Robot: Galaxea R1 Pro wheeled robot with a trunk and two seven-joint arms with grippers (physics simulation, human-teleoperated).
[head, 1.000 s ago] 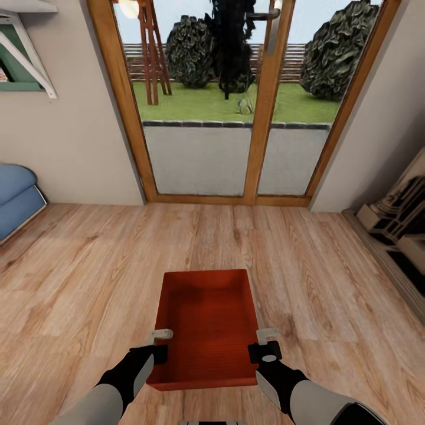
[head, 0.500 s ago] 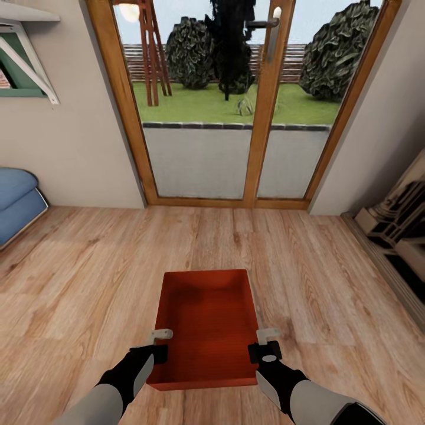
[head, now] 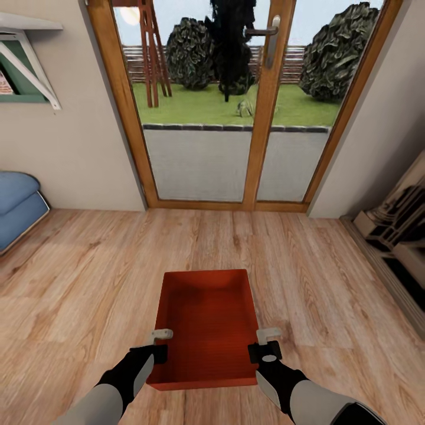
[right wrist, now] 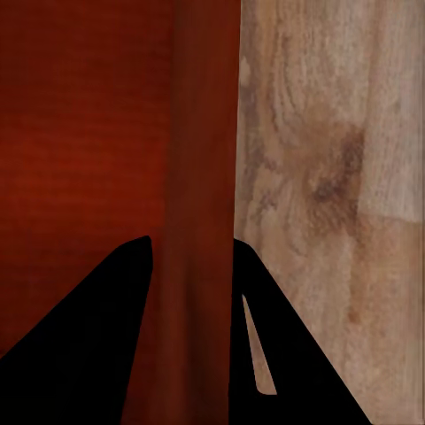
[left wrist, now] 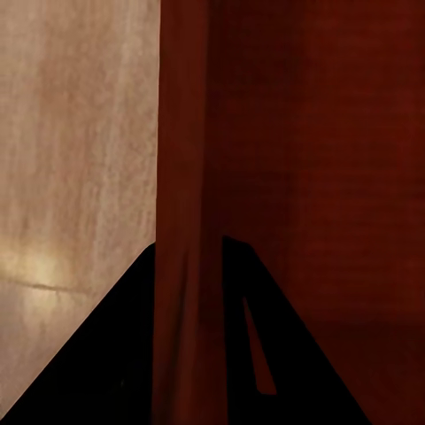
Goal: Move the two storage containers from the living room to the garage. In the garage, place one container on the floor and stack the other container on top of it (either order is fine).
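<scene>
An orange-red lidless storage container [head: 206, 321] hangs in front of me above the light wood-plank floor of the living room. My left gripper [head: 158, 347] is shut on its left wall [left wrist: 181, 221], one black finger [left wrist: 106, 354] on each side of the rim. My right gripper [head: 264, 345] is shut on its right wall [right wrist: 204, 177] the same way, with a finger [right wrist: 88, 345] inside the bin. The container is level and empty.
Wood-framed glass doors [head: 260, 106] stand straight ahead with a garden behind them. A blue cushioned seat [head: 18, 206] lies at the left wall under a white shelf bracket [head: 29, 65]. A dark and cream fireplace surround [head: 401, 236] runs along the right.
The whole view has shifted slightly downward and the doors look a little farther, so the camera moved. The container and both grippers keep the same place in the picture.
</scene>
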